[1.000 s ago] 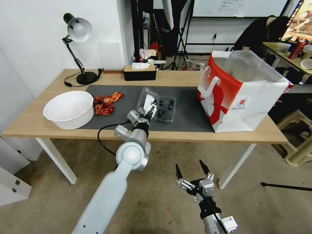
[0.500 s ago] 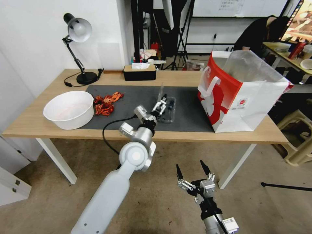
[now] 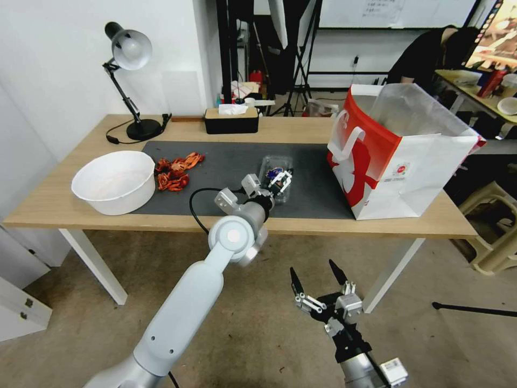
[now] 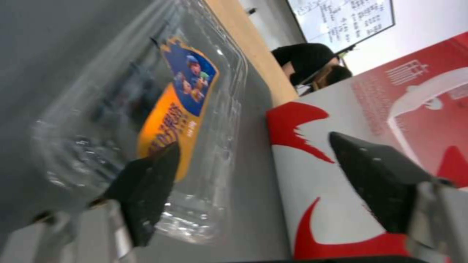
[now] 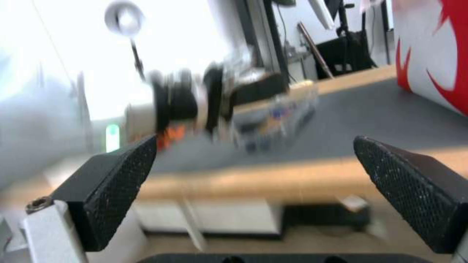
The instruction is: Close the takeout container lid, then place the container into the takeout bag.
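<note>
Clearly the step in hand is closing the small clear plastic clamshell takeout container (image 3: 276,175) of dark blueberries, which lies on the dark grey mat toward the front edge of the wooden table (image 3: 64,202), between the big round white bowl (image 3: 114,181) at the left end and the large red-and-white paper takeout bag (image 3: 396,156) at the right end. Its clear lid (image 4: 195,91), bearing a blue-and-orange label, appears folded down over the berries. To finish well, the press should likely land flat on the lid near its free edge until the rim seats, without shoving the light box across the mat.

The left gripper (image 3: 280,180) is at the container with its jaws spread; in the left wrist view one black fingertip (image 4: 146,182) lies against the lid beside the label while the other stands clear, toward the bag. It grasps nothing. The right gripper (image 3: 315,277) is held out in front of the table's front edge, jaws wide apart and empty.
</note>
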Tool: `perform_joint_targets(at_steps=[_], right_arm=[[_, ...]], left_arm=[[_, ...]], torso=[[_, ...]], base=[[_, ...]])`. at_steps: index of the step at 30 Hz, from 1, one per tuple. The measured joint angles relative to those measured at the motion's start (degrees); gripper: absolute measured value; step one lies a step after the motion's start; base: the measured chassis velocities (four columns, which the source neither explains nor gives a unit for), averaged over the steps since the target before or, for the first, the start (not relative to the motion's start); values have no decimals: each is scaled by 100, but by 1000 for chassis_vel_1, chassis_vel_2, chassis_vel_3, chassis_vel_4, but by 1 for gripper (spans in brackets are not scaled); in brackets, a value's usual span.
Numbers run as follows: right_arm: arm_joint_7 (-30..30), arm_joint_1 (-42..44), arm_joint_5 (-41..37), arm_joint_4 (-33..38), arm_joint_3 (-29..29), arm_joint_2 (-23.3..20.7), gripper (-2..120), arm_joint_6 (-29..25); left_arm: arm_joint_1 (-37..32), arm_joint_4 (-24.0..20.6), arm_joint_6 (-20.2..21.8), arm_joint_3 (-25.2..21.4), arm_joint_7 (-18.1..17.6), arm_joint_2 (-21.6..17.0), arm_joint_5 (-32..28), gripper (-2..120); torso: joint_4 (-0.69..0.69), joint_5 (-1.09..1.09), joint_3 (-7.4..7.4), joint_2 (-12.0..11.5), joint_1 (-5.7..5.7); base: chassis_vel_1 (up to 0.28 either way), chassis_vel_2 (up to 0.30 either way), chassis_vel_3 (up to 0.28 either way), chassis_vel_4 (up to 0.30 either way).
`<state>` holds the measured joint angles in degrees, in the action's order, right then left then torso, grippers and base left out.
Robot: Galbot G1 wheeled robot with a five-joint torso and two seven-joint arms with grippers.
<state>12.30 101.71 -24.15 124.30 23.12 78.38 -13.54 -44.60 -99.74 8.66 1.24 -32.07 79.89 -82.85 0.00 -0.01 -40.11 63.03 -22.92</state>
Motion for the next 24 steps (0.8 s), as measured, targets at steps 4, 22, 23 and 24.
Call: perform_joint_targets(at_steps=[4,22,23,24], right_arm=[[-43,-531,-1462,256,218,-283,100,591],[-2460,-4211,-5026,-1279,-504,-1048,100,2583],[-2460,-4211,-5026,-1279,-504,-1048,100,2583],[-2639,-4396,-5103,-1416,-559,-1032,100,2696]], left_arm=[[1,2,1,-1,-57,-49,34,63],[4,96,-22,-73,-169,-141,29,0],[4,96,-22,-73,-169,-141,29,0],[-3,88,-22,-73,-174,-141,30,0]], torso=[[0,0,0,0,0],[2,0,-1,-1,-1],[2,0,-1,-1,-1],[1,0,-1,-1,-1]], base=[[0,0,0,0],[0,0,0,0],[0,0,0,0],[0,0,0,0]])
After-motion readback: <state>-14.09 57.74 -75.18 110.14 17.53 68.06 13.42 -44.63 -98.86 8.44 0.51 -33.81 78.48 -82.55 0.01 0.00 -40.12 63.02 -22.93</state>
